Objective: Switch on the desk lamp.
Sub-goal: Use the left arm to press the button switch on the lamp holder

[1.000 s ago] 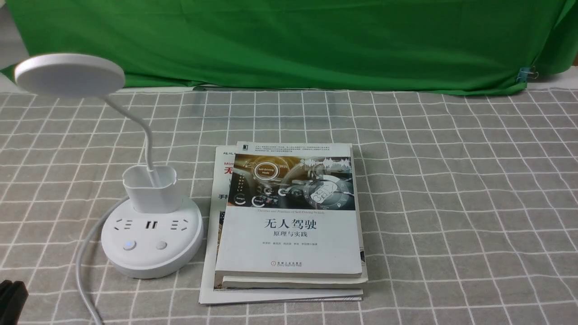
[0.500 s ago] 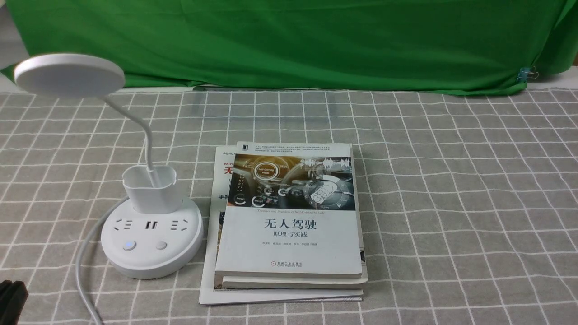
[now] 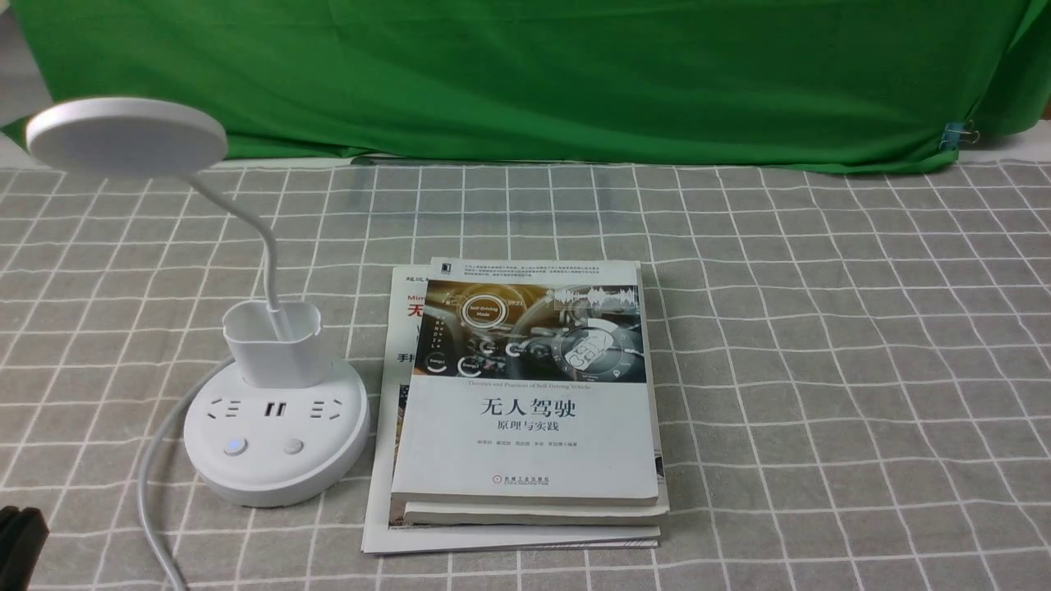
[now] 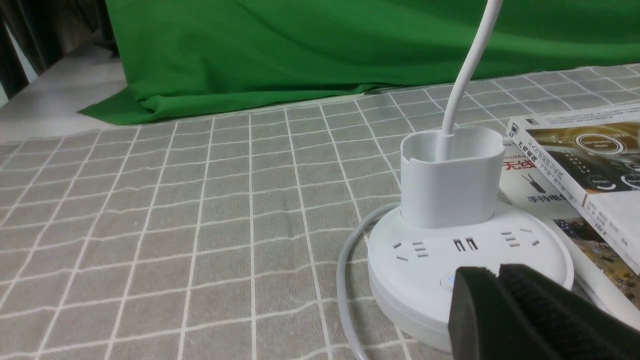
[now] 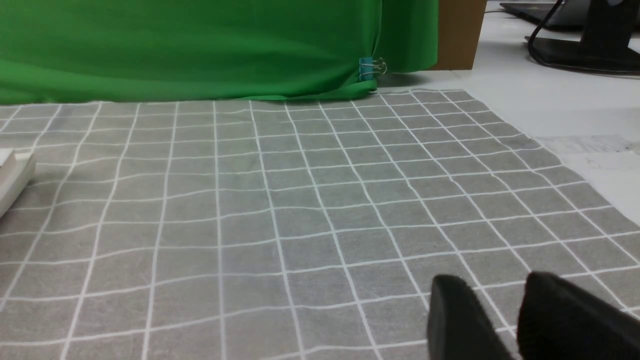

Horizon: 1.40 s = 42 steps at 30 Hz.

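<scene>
The white desk lamp stands at the left in the front view: flat disc head, thin bent neck, small cup, round base with sockets. Of its two buttons, the left one glows blue and the right one is dark. No glow shows under the head. My left gripper is at the near left corner. In the left wrist view it is shut and empty, its tip just short of the base, partly hiding the blue button. My right gripper is open and empty over bare cloth.
A stack of books lies right beside the lamp base. The lamp's grey cable curls round the base's left side to the front edge. A green backdrop closes the far side, with a blue binder clip.
</scene>
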Motion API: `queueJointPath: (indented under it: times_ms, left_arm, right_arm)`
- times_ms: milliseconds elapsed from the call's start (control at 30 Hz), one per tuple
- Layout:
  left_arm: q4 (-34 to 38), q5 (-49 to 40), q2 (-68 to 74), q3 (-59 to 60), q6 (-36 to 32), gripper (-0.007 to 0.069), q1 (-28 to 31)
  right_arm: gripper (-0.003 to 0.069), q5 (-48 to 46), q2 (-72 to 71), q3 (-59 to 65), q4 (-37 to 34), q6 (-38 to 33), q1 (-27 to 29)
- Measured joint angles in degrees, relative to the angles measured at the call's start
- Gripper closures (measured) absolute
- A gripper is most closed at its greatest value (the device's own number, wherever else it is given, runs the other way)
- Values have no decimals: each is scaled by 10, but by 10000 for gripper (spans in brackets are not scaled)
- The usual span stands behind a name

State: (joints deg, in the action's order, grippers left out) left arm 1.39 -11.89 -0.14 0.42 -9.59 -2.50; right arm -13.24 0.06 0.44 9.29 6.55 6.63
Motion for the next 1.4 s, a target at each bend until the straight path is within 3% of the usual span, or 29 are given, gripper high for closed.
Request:
queueJointPath:
  times_ms: [200, 433, 733, 933, 1000, 1133, 1267, 1400]
  left_arm:
    - [-22, 86, 0, 0, 0, 606, 0]
    - [-24, 113, 0, 0, 0, 606, 0]
    - [43, 246, 0, 0, 50, 606, 0]
    - [52, 139, 48, -96, 61, 606, 0]
    - [52, 41, 112, -174, 62, 606, 0]
    - [58, -66, 207, -232, 65, 606, 0]
    - [49, -85, 277, -244, 62, 606, 0]
    - [87, -44, 349, -245, 62, 606, 0]
  right_arm:
    - [414, 0, 0, 0, 0, 0, 0]
    - [414, 0, 0, 0, 0, 0, 0]
    - [414, 0, 0, 0, 0, 0, 0]
    - [414, 0, 0, 0, 0, 0, 0]
    - [414, 0, 0, 0, 0, 0, 0]
    - [414, 0, 0, 0, 0, 0, 0]
    - [414, 0, 0, 0, 0, 0, 0]
    - [414, 0, 0, 0, 0, 0, 0]
